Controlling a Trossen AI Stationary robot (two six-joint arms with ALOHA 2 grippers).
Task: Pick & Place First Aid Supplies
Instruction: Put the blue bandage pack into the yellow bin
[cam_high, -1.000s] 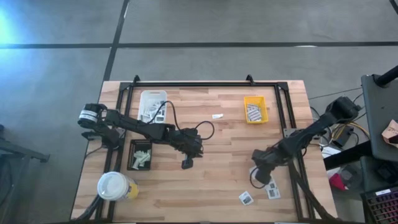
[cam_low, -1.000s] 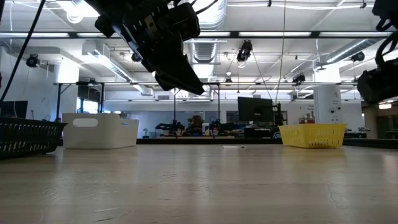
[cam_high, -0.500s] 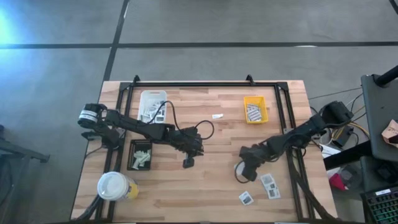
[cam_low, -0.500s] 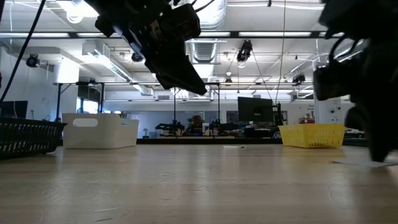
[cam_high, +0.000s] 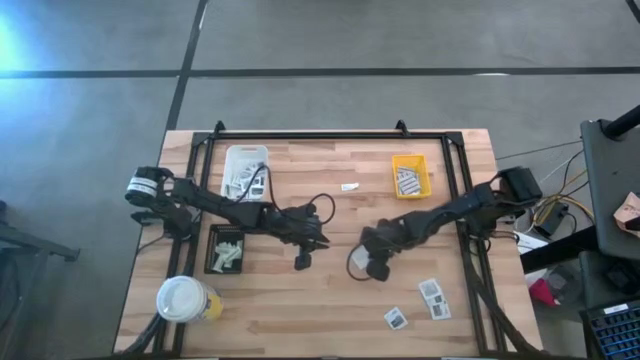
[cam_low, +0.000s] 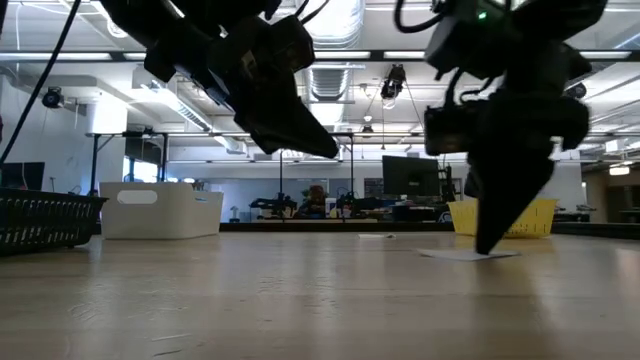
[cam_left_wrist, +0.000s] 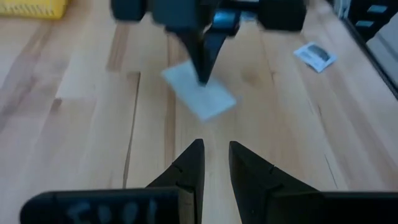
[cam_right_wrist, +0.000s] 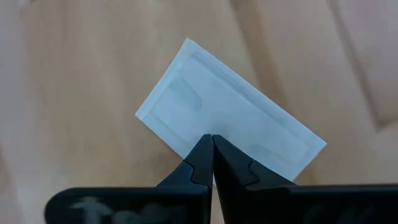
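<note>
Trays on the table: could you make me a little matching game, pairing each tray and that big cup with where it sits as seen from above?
Things:
1. white tray
2. yellow tray
3. black tray
4. cup

Places in the high view:
A. left edge of the table, midway down
B. bottom left corner of the table
C. top of the table, on the right half
D. top of the table, on the left half

Pairs: 1-D, 2-C, 3-A, 4-B
</note>
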